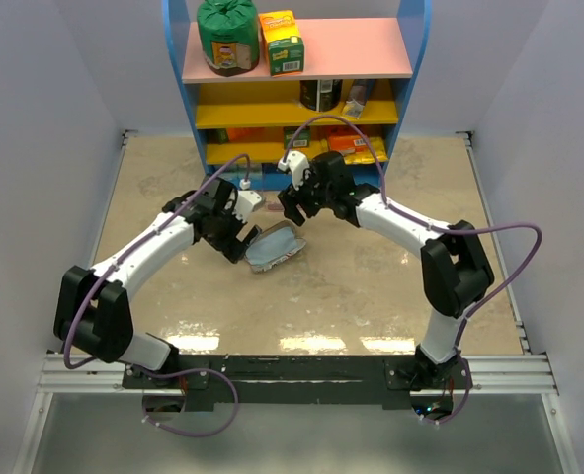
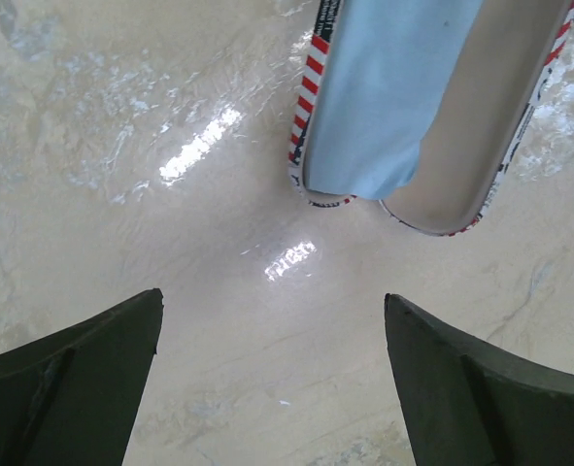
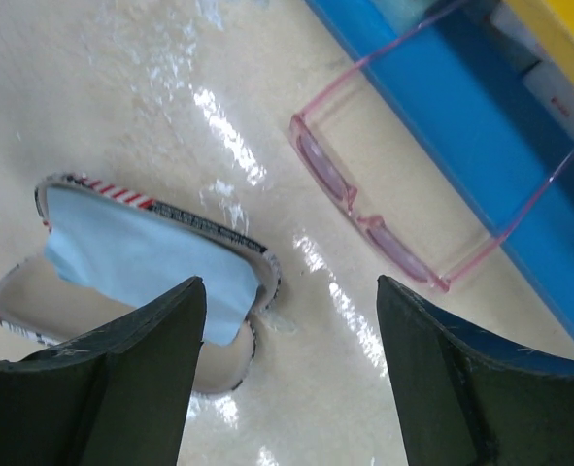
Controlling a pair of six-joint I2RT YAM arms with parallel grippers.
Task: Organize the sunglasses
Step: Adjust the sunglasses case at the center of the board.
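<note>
The left tool (image 2: 272,303) and the right tool (image 3: 288,283) are both wide open and empty above the beige surface (image 2: 121,243), where the grey-white case (image 3: 151,204) with a red-and-white striped edge and a light blue cloth (image 3: 141,257) lies open, likely waiting for the thin pink sunglasses (image 3: 398,250) lying unfolded beside the blue shelf (image 3: 461,146).

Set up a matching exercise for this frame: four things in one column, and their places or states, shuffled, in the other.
Things:
1. sunglasses
2. cloth
3. case
4. left gripper

Places or states:
A. inside the case
B. open, holding nothing
C. beside the blue shelf, arms unfolded
D. lying open

Pairs: 1-C, 2-A, 3-D, 4-B
</note>
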